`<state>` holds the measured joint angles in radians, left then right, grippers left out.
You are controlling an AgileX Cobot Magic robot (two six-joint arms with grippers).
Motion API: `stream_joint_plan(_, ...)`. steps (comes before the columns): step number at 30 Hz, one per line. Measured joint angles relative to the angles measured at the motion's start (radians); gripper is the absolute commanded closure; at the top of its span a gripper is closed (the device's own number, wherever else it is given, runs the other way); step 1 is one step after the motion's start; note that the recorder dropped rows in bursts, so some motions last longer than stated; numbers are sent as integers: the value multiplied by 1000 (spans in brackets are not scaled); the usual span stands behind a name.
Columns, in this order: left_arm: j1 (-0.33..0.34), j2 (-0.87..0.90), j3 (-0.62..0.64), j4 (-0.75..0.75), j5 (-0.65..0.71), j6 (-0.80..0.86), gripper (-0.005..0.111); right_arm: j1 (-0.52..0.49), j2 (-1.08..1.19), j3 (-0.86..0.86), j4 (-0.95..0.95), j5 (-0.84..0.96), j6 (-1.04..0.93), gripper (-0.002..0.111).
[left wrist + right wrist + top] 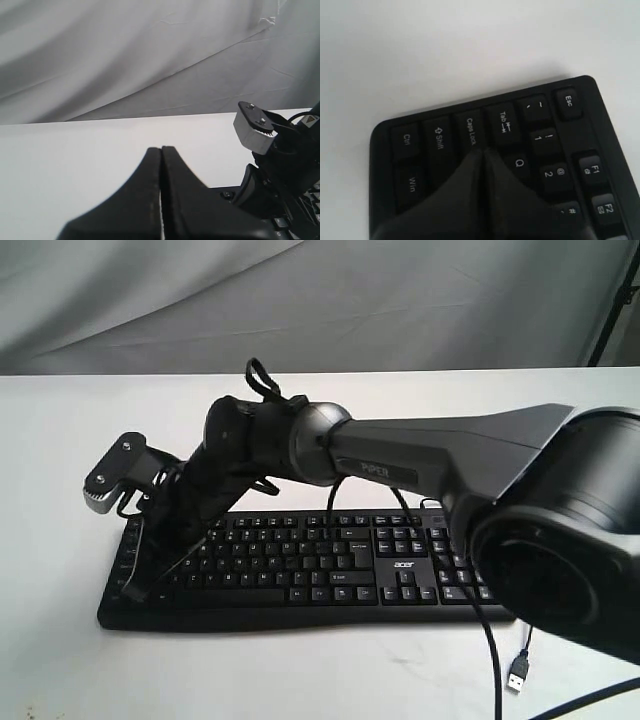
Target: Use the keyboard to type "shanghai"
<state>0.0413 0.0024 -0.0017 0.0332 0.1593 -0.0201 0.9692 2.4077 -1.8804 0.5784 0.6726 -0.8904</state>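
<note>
The black keyboard (pixel 330 560) lies across the white table, with its "acer" logo (pixel 402 565) by the number pad. My right arm reaches across from the right, and its gripper (pixel 137 585) points down at the keyboard's left end. In the right wrist view this gripper (pixel 484 150) is shut with nothing held. Its tips sit at the edge of the Caps Lock key (pixel 471 131), beside Q (pixel 519 163). My left gripper (pixel 161 148) is shut and empty, hovering above the table near the keyboard's corner (pixel 227 194). It does not show in the exterior view.
The thin black cable (pixel 490 640) runs off the keyboard's right side. Its loose USB plug (pixel 517 675) lies on the table (pixel 300 680) near the front. A grey cloth (pixel 300 300) hangs behind. The right arm's big joint (pixel 570 540) fills the right foreground.
</note>
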Motion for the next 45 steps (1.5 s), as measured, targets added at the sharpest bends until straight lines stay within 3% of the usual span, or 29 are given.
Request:
stream_joint_plan(26, 0, 0, 0, 0, 0, 0, 107, 0, 17, 0, 15, 8, 2, 108)
stream_joint_plan(37, 0, 0, 0, 0, 0, 0, 107, -10, -98, 3, -134, 83, 102, 108)
stream_joint_plan(45, 0, 0, 0, 0, 0, 0, 107, -56, -218, 300, -134, -36, 109, 108)
